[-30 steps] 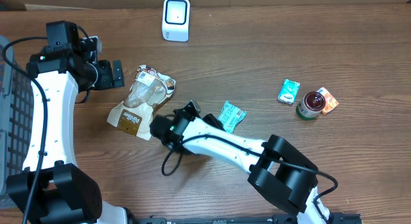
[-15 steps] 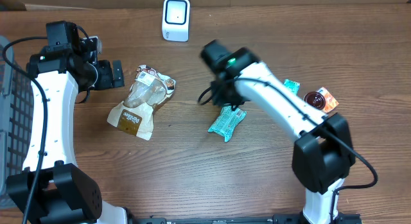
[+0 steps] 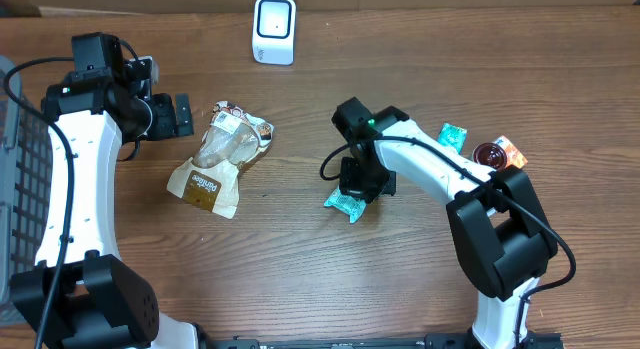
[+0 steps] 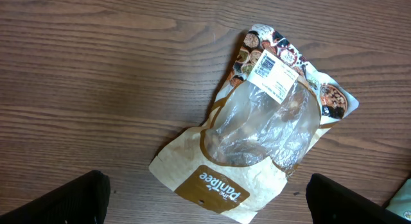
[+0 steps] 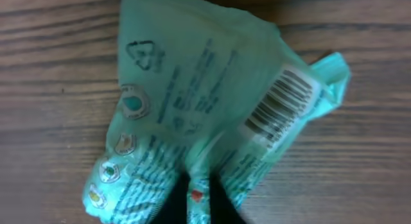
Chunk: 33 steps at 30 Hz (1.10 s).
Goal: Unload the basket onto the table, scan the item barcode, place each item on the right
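The right gripper [image 3: 362, 180] stands over the teal snack wrapper [image 3: 345, 202] mid-table. In the wrist view its dark jaws seem pinched narrow on a raised fold at the wrapper's lower edge. The barcode [image 5: 281, 102] faces up near the right corner. Bare wood lies between the wrapper and the white scanner [image 3: 274, 30] at the far edge. The brown bread bag [image 3: 218, 161] lies well apart to the left, and the left gripper [image 3: 184, 117] hangs wide open beside it. A jar [image 3: 486, 162] and a small teal packet [image 3: 450, 141] sit off to the right.
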Available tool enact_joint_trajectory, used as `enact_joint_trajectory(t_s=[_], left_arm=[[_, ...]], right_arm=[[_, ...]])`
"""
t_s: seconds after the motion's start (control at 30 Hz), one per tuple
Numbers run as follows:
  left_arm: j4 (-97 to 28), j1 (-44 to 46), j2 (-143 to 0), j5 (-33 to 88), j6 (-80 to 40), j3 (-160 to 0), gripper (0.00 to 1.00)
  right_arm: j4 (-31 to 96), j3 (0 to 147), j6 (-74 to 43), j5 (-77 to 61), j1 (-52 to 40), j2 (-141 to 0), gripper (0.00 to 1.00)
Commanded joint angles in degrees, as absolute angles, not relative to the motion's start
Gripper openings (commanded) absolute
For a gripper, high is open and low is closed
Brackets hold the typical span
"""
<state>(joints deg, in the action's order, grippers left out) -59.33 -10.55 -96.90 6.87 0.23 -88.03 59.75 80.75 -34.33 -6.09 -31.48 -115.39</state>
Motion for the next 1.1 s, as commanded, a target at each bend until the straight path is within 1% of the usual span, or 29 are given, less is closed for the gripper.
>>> enact_joint_trajectory(t_s=[0.0, 0.1, 0.2, 0.27, 0.3, 0.37, 0.4, 0.43, 0.57, 0.67, 0.77, 0.9, 1.07], left_arm=[[-59.3, -10.8, -96.2, 7.1, 1.3, -88.9, 0.99], [-59.3, -10.8, -96.2, 7.1, 1.3, -88.9, 1.0], [-59.3, -10.8, -96.2, 7.1, 1.3, -88.9, 1.0], [-59.3, -10.8, -96.2, 7.1, 1.3, -88.9, 1.0], [-59.3, -10.8, -96.2, 7.1, 1.3, -88.9, 1.0], [-59.3, -10.8, -96.2, 7.1, 1.3, -88.9, 1.0], [-59.3, -10.8, -96.2, 7.1, 1.3, -88.9, 1.0], [-59.3, -10.8, -96.2, 7.1, 1.3, -88.9, 1.0], [-59.3, -10.8, -96.2, 7.1, 1.3, -88.9, 1.0], [-59.3, -10.8, -96.2, 7.1, 1.3, -88.9, 1.0], [-59.3, -10.8, -96.2, 7.1, 1.3, -88.9, 1.0], [-59.3, -10.8, -96.2, 7.1, 1.3, -88.9, 1.0], [-59.3, -10.8, -96.2, 7.1, 1.3, -88.9, 1.0]], right_arm=[[58.1, 79.2, -33.6, -6.1, -31.4, -115.0, 0.16], [55.7, 79.4, -28.6, -6.7, -31.4, -115.0, 0.2], [53.2, 79.6, -20.8, -8.2, -31.5, -115.0, 0.21], [51.6, 79.6, -16.1, -8.3, -31.5, -115.0, 0.25], [50.7, 79.6, -12.1, -8.9, -31.5, -115.0, 0.31], [49.6, 79.7, -6.0, -9.3, -31.7, -115.0, 0.37], [50.0, 80.5, -2.9, -9.3, -31.8, -115.0, 0.38], [50.9, 81.7, -2.7, -9.3, -31.8, -115.0, 0.38], [57.0, 89.3, -4.2, -16.1, -31.9, -115.0, 0.38], [56.0, 90.8, -10.9, -21.2, -32.9, -115.0, 0.38], [53.5, 89.6, -18.3, -21.2, -35.5, -115.2, 0.39], [50.5, 87.4, -25.0, -20.4, -39.4, -116.8, 0.5], [56.1, 87.0, -30.3, -17.3, -41.2, -119.6, 0.53]])
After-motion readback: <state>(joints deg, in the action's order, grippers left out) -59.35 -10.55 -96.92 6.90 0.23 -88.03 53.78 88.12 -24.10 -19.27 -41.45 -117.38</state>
